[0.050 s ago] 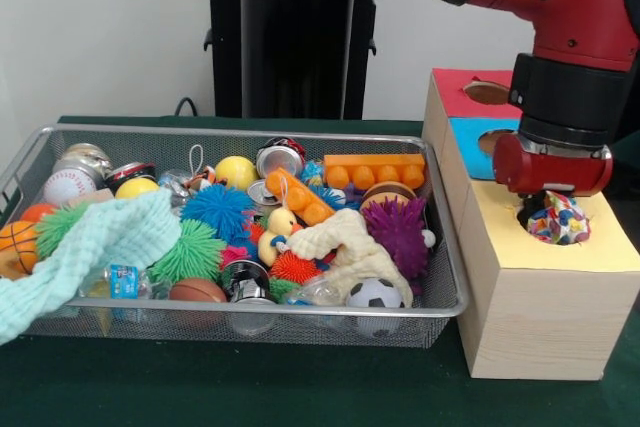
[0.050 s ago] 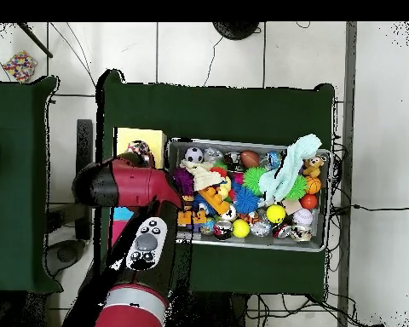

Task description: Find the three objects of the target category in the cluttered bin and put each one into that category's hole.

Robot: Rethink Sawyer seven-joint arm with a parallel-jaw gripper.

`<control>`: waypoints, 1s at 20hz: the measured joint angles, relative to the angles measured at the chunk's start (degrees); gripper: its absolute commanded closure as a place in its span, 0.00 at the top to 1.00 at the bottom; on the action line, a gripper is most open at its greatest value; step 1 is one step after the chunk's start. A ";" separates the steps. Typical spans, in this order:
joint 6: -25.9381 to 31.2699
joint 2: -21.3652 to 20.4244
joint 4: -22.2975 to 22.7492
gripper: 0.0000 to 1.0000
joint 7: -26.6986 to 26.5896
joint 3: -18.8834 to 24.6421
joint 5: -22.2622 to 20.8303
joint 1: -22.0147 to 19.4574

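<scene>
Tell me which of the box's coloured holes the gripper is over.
The yellow-topped hole, nearest the camera; the gripper hangs there with a multicoloured patterned ball, unlike the blue and red ones behind.

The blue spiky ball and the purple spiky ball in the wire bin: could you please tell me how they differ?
The blue spiky rubber ball lies near the middle of the wire mesh bin, while the purple spiky rubber ball sits by the end nearest the wooden box. The blue one borders the mint green cloth; the purple one touches the cream cloth. Both are soft-spiked and similar in size.
</scene>
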 measured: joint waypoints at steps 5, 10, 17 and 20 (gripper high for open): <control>2.14 0.28 -1.16 1.00 -0.01 -0.56 -0.01 0.05; 7.13 1.27 -3.81 1.00 0.00 -1.50 -0.01 0.30; 11.77 2.31 -6.48 1.00 0.00 -2.25 -0.06 0.45; 12.67 2.44 -6.94 1.00 0.00 -2.41 -0.07 0.46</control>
